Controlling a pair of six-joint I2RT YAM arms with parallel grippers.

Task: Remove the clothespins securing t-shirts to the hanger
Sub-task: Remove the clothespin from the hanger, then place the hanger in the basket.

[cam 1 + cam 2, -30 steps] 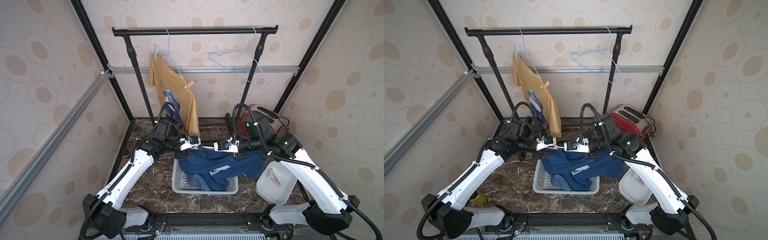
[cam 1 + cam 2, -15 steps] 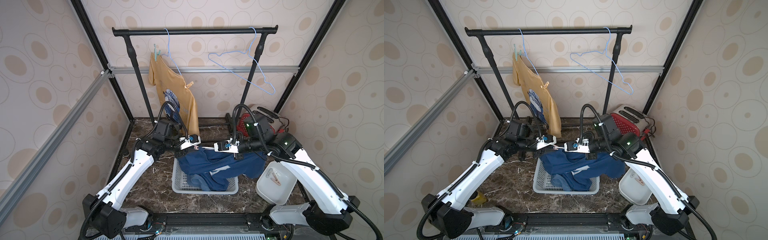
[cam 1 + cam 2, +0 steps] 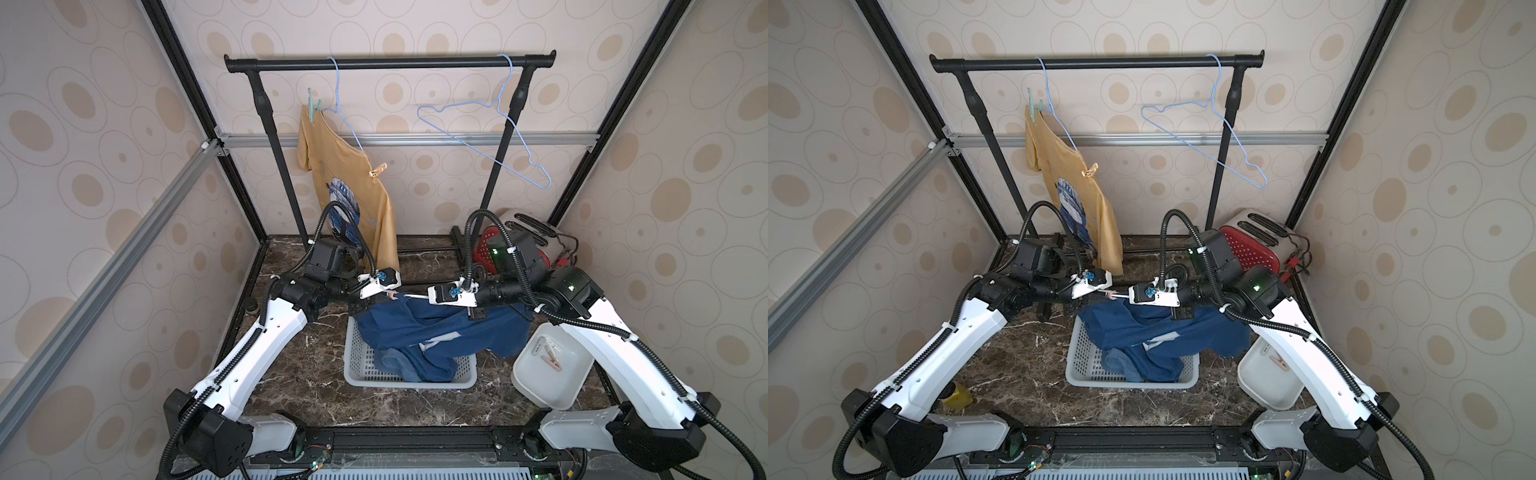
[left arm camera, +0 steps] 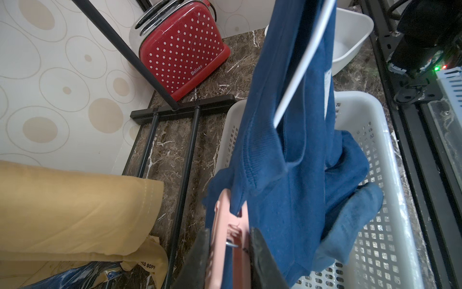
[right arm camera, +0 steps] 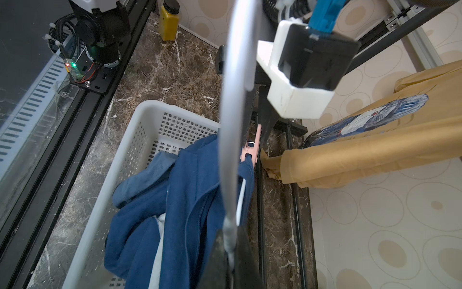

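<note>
A pink clothespin (image 4: 222, 212) still bites the edge of the navy t-shirt (image 4: 287, 175). My left gripper (image 4: 228, 235) is shut on the clothespin's handles. The shirt hangs from a white hanger (image 5: 235, 100) over the basket, and my right gripper (image 5: 231, 247) is shut on that hanger's rod. In both top views the two grippers meet above the basket, left (image 3: 388, 294) and right (image 3: 430, 297). A mustard-yellow t-shirt (image 3: 345, 178) hangs on a blue hanger (image 3: 345, 120) from the rail, pinned by a teal clothespin (image 3: 312, 106) and a yellow one (image 3: 377, 171).
A white perforated basket (image 3: 361, 374) below holds a lighter blue shirt (image 5: 140, 182). A white bin (image 3: 540, 399) at the right holds loose clothespins (image 3: 548, 357). An empty blue hanger (image 3: 486, 141) hangs on the rail. A red dotted toaster (image 4: 182, 50) stands at the back right.
My left gripper has closed onto the pink clothespin. Both arms, the hanger and the navy shirt have stayed nearly in place.
</note>
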